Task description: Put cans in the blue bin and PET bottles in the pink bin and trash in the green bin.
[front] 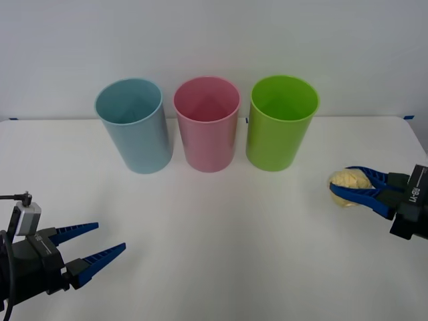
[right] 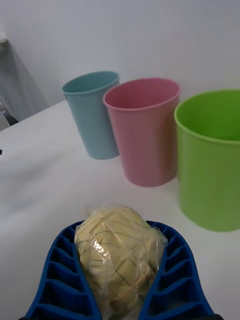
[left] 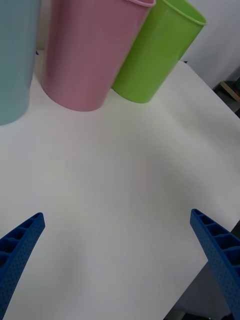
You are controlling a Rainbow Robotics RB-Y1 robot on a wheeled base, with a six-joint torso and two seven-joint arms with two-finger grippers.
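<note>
1. Front view gives you the right gripper at the table's right edge, fingers clamped round the trash — a pale yellow wad in clear wrap; it sits near the green bin.
2. Your left gripper waits at the near left, fingers spread wide.
3. Blue bin, pink bin and green bin stand upright in a row — left to right.
</note>
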